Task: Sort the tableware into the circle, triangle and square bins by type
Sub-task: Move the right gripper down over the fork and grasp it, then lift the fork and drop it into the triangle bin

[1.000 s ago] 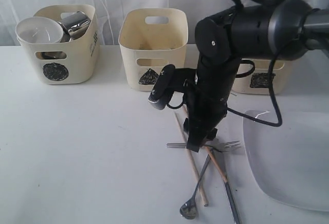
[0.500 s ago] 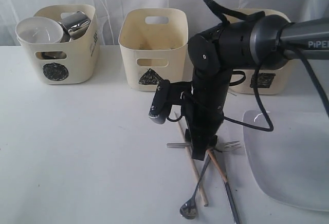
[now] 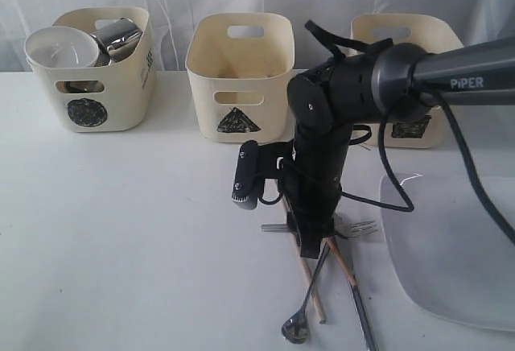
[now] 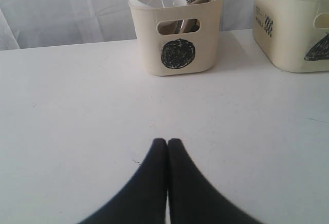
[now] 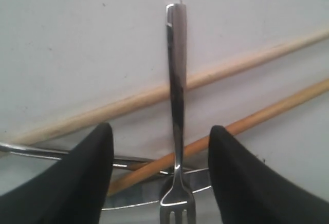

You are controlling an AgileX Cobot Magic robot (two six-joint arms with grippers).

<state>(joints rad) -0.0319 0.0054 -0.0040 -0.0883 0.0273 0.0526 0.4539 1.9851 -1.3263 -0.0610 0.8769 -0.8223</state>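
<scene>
Right claw half open, empty, straddling fork — fork crosses the chopsticks, so closing may snag one. Left claw shut, empty.

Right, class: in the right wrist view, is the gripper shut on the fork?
No: the right gripper is open, its fingers standing clear on either side of the steel fork.

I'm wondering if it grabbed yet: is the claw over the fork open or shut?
Open. On the right gripper, the fingers stand apart, either side of the steel fork.
</scene>
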